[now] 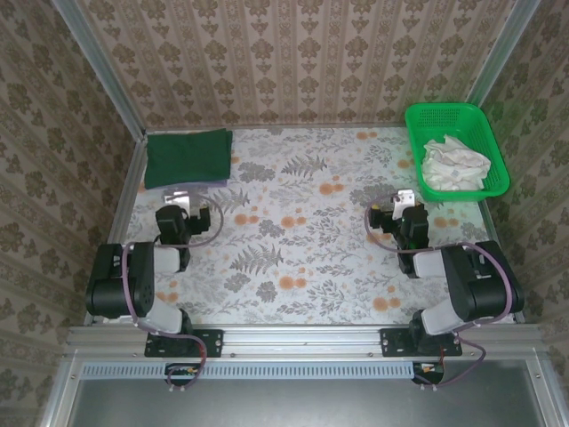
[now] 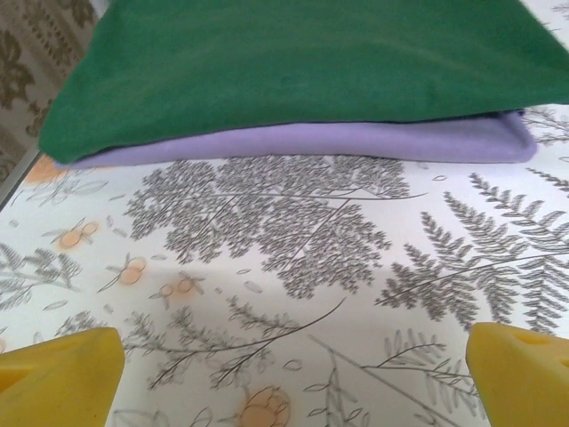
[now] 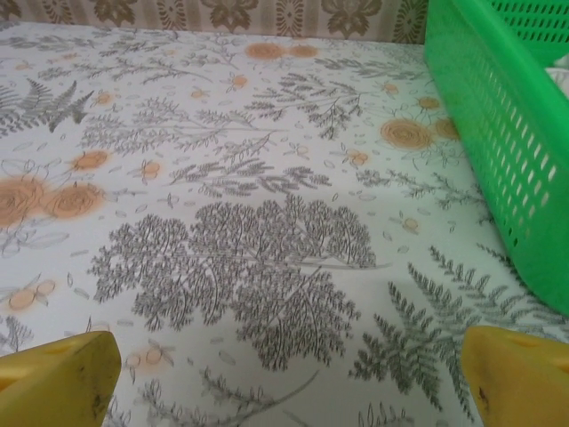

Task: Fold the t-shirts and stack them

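— Yellow fingers (image 2: 53, 378) of the left gripper (image 2: 284, 384) sit wide apart, holding nothing. What is in front of them?

— The big dark green soft t-shirt (image 2: 284, 62), folded flat. It lies on top of the pale purple folded t-shirt (image 2: 356, 140), just ahead of that gripper.

— Do they look neat?

— Yes. Both are smooth. The purple one peeks out from under the green one along the near edge.

— And the right gripper (image 3: 284, 391)?

— Wide open too, and empty, over the flowery table cover (image 3: 240, 240). The bright green plastic mesh basket (image 3: 498, 133) stands ahead of it, on its right.

— So which step is this?

— I think these two shirts are folded and stacked already. A crumpled white cloth (image 1: 453, 165) lies in the basket, and I cannot tell if it is a shirt. If it is, the right gripper would need to reach over the basket wall, pinch it and pull it out onto the table.
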Action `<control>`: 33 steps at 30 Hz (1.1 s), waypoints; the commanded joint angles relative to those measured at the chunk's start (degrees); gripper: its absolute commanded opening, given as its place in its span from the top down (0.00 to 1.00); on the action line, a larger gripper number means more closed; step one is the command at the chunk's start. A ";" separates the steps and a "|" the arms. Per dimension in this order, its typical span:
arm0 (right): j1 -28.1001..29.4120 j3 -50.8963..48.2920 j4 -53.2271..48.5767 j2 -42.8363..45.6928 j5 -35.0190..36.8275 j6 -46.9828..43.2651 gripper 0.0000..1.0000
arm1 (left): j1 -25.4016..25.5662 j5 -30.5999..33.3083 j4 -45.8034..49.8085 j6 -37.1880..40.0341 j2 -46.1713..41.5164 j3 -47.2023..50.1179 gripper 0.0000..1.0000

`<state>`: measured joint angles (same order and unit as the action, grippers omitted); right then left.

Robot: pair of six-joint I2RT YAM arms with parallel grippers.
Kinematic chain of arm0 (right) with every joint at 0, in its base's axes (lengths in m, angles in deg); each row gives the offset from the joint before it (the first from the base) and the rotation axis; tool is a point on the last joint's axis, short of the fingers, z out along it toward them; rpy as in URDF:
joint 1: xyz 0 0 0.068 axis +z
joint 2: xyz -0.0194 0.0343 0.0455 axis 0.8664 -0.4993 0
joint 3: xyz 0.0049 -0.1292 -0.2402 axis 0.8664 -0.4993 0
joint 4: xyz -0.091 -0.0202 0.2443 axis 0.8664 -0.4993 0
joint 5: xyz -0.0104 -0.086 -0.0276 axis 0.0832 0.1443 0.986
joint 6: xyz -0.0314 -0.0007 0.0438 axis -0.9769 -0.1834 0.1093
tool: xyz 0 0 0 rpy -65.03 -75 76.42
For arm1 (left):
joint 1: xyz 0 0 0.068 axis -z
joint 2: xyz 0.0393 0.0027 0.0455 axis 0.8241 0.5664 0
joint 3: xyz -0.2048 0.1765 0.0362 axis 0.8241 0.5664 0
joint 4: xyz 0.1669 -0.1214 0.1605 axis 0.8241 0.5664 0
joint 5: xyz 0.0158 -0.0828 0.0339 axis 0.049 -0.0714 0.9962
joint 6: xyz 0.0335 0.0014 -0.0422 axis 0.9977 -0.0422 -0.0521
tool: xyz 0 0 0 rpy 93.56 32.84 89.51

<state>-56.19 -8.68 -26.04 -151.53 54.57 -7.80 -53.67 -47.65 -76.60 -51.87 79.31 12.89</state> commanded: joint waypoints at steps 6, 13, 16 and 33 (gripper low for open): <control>-1.98 6.63 -3.70 -1.93 0.45 3.00 0.01 | -0.86 -2.78 -2.51 1.01 0.86 -2.69 0.00; -2.97 6.36 -3.39 -1.79 -0.89 3.74 0.01 | -0.78 -2.69 -2.76 1.09 0.91 -2.63 0.00; -2.98 6.24 -3.34 -1.69 -0.85 3.67 0.01 | -0.77 -2.70 -2.73 1.09 0.80 -2.68 0.00; -2.88 6.25 -3.32 -1.69 -1.18 3.43 0.01 | -0.50 -2.07 -3.22 1.35 0.75 -2.36 0.00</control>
<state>-59.16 -2.58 -28.96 -153.13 54.49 -4.87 -54.40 -49.36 -77.91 -51.34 79.84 11.36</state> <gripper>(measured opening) 0.995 0.999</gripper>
